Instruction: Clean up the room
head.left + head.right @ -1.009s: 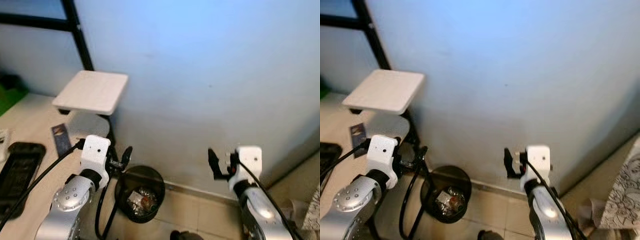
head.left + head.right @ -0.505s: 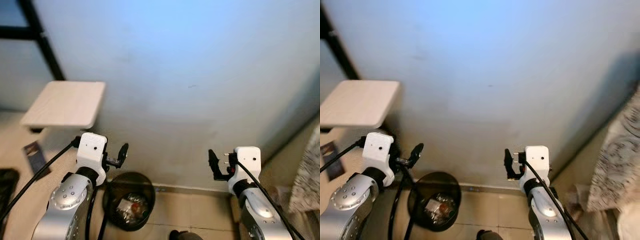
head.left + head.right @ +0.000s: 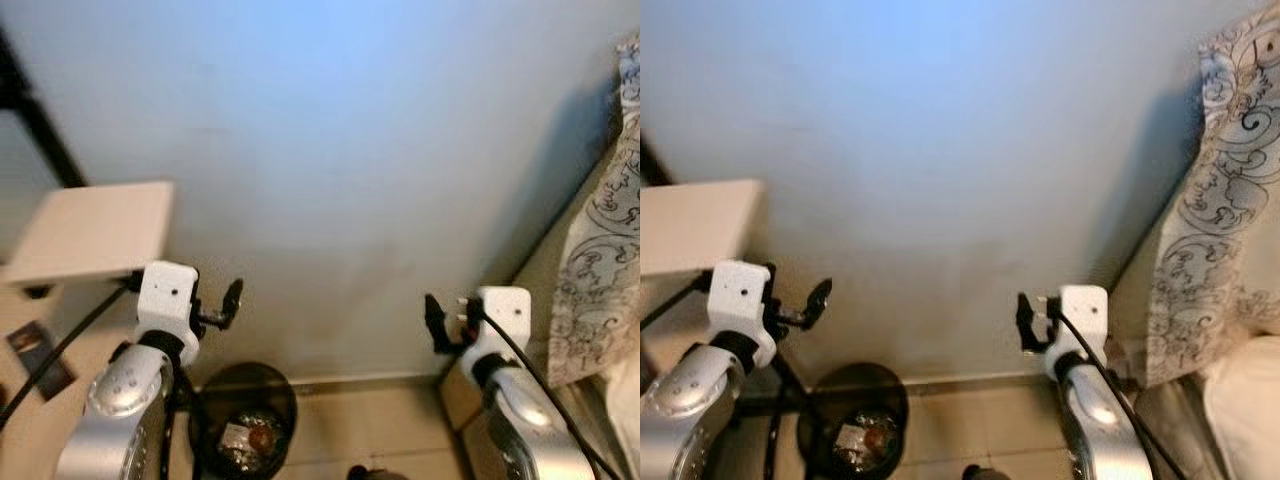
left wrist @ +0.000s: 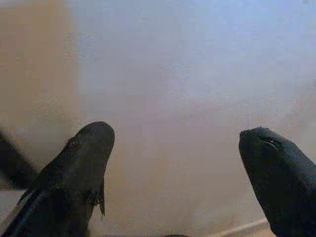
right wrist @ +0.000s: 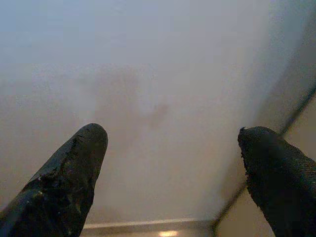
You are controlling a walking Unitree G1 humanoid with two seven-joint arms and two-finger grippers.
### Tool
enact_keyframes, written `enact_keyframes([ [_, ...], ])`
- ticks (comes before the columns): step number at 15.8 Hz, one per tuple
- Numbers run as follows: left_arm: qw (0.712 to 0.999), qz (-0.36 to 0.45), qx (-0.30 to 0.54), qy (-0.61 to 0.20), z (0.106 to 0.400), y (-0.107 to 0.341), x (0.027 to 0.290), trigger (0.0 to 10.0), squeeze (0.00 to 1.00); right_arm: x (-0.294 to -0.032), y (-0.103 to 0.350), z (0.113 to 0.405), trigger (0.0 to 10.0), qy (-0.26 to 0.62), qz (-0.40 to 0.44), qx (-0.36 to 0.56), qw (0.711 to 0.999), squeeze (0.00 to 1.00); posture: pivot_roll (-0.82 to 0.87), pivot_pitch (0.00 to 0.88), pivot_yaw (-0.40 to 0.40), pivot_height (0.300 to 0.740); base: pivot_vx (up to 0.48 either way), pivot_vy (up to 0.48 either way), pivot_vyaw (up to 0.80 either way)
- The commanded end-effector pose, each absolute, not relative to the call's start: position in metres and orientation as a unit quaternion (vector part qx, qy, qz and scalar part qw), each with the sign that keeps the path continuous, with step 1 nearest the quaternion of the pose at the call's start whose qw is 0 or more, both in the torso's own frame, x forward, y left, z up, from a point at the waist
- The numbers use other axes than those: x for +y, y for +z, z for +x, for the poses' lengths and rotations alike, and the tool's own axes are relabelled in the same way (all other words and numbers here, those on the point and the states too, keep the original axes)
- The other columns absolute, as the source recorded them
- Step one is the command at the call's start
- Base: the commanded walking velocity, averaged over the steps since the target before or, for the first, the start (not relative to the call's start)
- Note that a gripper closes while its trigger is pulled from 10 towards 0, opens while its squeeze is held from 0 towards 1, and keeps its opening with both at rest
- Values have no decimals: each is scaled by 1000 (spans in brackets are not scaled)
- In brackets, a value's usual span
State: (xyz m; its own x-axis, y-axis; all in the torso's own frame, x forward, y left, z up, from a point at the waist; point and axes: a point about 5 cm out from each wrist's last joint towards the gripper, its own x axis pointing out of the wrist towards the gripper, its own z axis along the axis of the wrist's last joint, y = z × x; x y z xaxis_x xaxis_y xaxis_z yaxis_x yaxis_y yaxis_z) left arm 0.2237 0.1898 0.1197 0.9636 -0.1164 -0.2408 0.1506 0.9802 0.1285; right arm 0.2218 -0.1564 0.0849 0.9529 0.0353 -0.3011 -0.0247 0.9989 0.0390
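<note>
Far left I see a flat square off-white shelf board (image 3: 90, 232), matte, rounded corners, on a black metal frame post (image 3: 35, 125). Below it sits a pale tan surface (image 3: 25, 400) with a small dark flat card (image 3: 38, 357) lying on it.

My left gripper (image 3: 222, 308) is raised in front of the wall, above the bin and not touching it. The silver arm ends in a white boxy wrist block (image 3: 166, 298) with a black cable running back from it. In the left wrist view the two blunt black rubbery fingers (image 4: 81, 168) stand wide apart, nothing between them, just wall behind.

Down at floor level, below and just right of that arm, is the round black plastic waste bin (image 3: 242, 425), standing against the skirting. Inside it is crumpled shiny trash (image 3: 245, 440); I can't tell what the pieces are.

The smooth pale blue-grey painted wall (image 3: 350, 150) spans the middle, with glossy beige floor tiles (image 3: 370, 430) at its base.

My right gripper (image 3: 436, 322) is also raised toward the wall, same white wrist block. In the right wrist view its fingers (image 5: 74, 173) are spread apart and hold nothing.

Far right hangs a cream fabric with black swirling line pattern (image 3: 600, 260), soft and draped.
</note>
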Motion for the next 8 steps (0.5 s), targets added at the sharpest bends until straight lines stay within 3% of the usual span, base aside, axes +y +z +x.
enact_keyframes([
  [1,989,58,117,-72,226,120,187,10000,0,-157,86,222,10000,18,18,154,988,16,1,0,26,740,0,0,-788],
  [8,992,52,105,-54,224,124,188,10000,0,-155,82,219,10000,24,10,163,986,0,27,0,-5,740,0,0,-787],
])
